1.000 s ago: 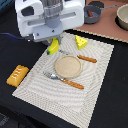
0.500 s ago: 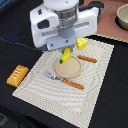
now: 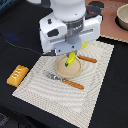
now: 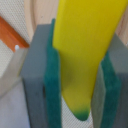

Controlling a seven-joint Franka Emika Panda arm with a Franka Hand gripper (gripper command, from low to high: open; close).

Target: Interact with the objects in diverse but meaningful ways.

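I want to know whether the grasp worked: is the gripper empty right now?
No: in the wrist view the yellow banana sits clamped between the two green-padded fingers of the gripper.

You are looking at a staged tabletop test bench, more a robotics lab than a real kitchen. A black table surface (image 3: 20,107) carries a pale striped placemat (image 3: 75,102) laid at an angle, set like a toy dining place: a round tan plate (image 3: 70,70), an orange-handled fork (image 3: 65,81) and an orange-handled knife (image 3: 88,59). A plastic-looking orange bread slab (image 3: 16,75) lies on the black surface off the mat. A large white robot arm (image 3: 67,22) fills the middle of the view, with a dark cable (image 3: 20,44) trailing across the table. At the far corner sits a beige bowl (image 3: 121,17) on a brownish board (image 3: 107,25).
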